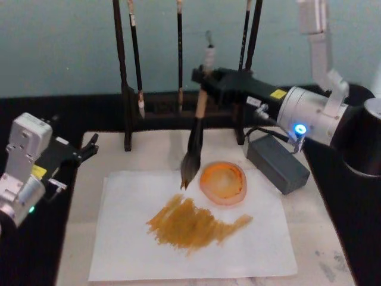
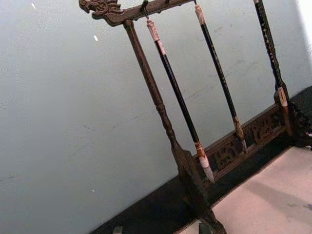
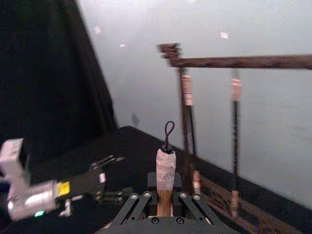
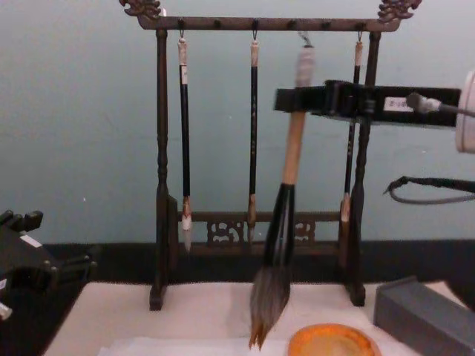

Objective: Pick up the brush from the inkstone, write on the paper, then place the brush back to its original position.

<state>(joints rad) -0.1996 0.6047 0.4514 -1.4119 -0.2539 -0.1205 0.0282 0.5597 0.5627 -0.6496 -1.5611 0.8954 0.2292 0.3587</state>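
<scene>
brush (image 1: 195, 140) hangs nearly upright from the right gripper (image 1: 205, 77), whose fingers are clamped on the tan handle, high up near its taped top. the bushy tip points down at the far edge of the paper (image 1: 250, 244), just left of the inkstone (image 1: 223, 183); whether the hairs touch the sheet cannot be told. the inkstone sits on the paper's far right part, apart from the brush. a brown-orange smear (image 1: 190, 223) crosses the middle of the sheet. the left gripper (image 1: 88, 147) rests at the left edge of the mat (image 1: 321, 220), fingers wide apart and holding nothing. behind stands a rack (image 4: 159, 185) with thin brushes (image 4: 183, 148) hanging, and a grey box (image 1: 277, 162) lies right of the inkstone.
</scene>
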